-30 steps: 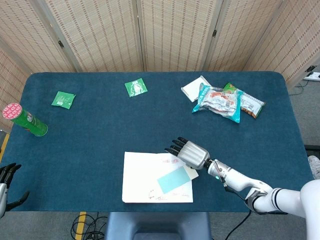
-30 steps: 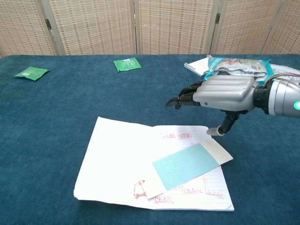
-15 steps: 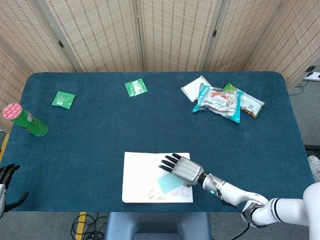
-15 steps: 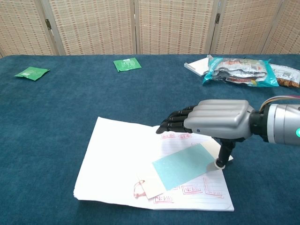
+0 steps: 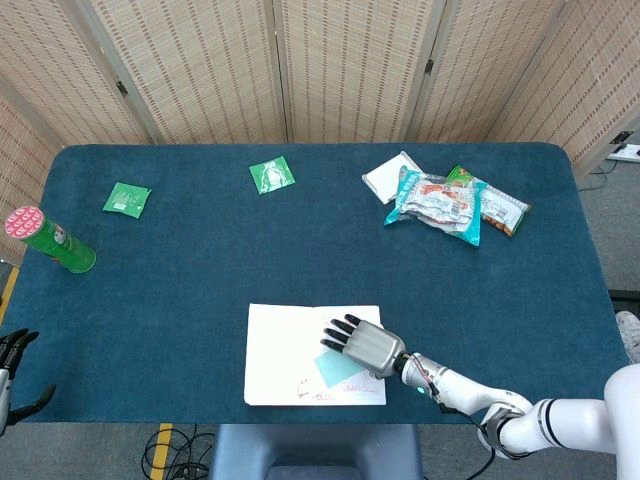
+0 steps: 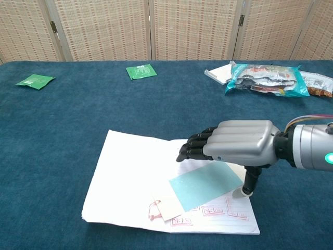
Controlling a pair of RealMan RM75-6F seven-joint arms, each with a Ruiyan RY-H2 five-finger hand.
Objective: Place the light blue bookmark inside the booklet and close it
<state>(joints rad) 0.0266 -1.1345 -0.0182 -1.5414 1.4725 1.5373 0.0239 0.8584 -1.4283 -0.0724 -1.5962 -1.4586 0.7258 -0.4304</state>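
- the table (image 5: 200, 270), covered in dark blue cloth, fills most of both views; folding wicker screens stand behind it along the top edge.
- the right arm (image 5: 500, 410) comes in from the lower right corner of the head view, forearm low and nearly level over the cloth, wrist pointing toward the left of the frame.
- the booklet (image 6: 130, 177) lies open near the table's front edge, at lower centre of both views, its right page ruled and stamped in red.
- the right hand (image 6: 237, 148) hangs palm down over the booklet's right page, fingers (image 6: 195, 150) loosely curled and apart, holding nothing; its thumb points down, the tip touching or just above the page at the bookmark's right edge, which one i cannot tell.
- the light blue bookmark (image 6: 205, 185) lies flat and slanted on the right page, a cream tag and a pinkish string at its lower left end.
- against the frame a second ago, the right hand has come toward the front edge and lower, from behind the booklet to over its page; the bookmark's cream right end, seen then, is now partly hidden by the hand.
- the left hand (image 5: 15, 350) shows only as dark fingertips at the lower left edge of the head view, apart and holding nothing.
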